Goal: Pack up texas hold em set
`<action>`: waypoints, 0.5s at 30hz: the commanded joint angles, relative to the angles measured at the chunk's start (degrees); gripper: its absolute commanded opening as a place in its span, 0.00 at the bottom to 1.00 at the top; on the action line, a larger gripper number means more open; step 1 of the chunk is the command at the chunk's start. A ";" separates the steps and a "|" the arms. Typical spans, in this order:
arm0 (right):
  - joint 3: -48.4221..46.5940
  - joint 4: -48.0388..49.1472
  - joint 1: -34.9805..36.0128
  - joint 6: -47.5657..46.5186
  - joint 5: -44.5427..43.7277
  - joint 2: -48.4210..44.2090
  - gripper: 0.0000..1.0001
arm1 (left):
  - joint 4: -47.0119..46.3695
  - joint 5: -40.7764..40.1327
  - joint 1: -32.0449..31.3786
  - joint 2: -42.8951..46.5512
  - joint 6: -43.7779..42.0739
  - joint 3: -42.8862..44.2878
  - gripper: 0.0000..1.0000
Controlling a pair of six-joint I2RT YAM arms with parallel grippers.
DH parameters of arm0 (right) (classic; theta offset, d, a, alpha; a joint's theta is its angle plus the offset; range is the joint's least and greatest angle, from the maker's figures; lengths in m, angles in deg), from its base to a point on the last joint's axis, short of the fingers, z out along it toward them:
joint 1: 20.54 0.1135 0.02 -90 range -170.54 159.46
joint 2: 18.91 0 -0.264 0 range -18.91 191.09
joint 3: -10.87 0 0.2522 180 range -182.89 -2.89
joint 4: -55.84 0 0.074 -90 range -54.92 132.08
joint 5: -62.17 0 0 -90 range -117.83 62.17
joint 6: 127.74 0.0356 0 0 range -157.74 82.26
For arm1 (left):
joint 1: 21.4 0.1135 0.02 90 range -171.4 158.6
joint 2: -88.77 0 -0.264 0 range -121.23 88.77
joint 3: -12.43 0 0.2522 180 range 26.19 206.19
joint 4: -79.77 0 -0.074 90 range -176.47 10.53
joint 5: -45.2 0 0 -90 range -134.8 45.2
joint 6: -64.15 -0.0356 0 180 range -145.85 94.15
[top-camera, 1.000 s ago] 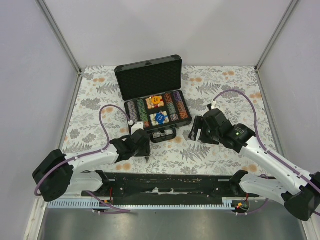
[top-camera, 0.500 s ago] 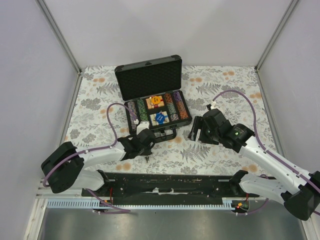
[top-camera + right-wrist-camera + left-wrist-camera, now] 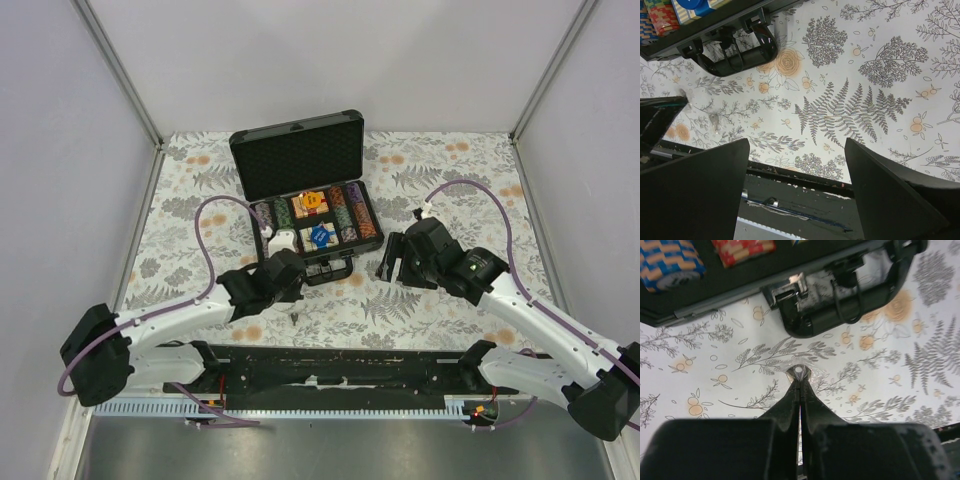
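The black case (image 3: 298, 155) of the texas hold em set stands open at the table's middle. Rows of striped chips (image 3: 350, 212) and a red deck (image 3: 310, 203) and a blue deck (image 3: 320, 236) lie in its foam base. Its handle (image 3: 840, 310) faces the arms. Just in front of the handle, my left gripper (image 3: 799, 377) is shut, its tips above a small crinkled clear packet (image 3: 799, 371) with a round white button inside, down on the cloth. My right gripper (image 3: 395, 260) hovers to the right of the case, open with nothing between its fingers (image 3: 890, 190).
A leaf-and-flower patterned cloth (image 3: 440, 170) covers the table, with grey walls on three sides. The black mounting rail (image 3: 340, 370) runs along the near edge. In the right wrist view, one small shiny scrap lies on the cloth near the handle (image 3: 735, 55).
My left gripper has closed and risen above the small clear packet in front of the case handle, and its arm has shifted a little. The right arm has not moved.
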 commanded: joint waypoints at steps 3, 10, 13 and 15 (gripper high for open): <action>0.33 2.11 -0.19 -0.70 0.13 -0.51 0.85 | 1.31 -5.43 -0.09 4.31 -4.47 7.82 0.02; 0.33 2.02 -0.28 -0.52 0.65 -0.77 0.85 | -1.32 -4.73 4.64 -1.92 -8.96 18.10 0.02; 0.33 1.93 -0.19 -0.26 0.83 -2.18 0.85 | -2.90 -1.93 8.77 -5.35 -9.40 21.88 0.02; 0.24 1.93 -0.19 -0.17 0.39 -2.97 0.85 | -4.13 -0.25 11.23 -7.20 -8.35 23.64 0.02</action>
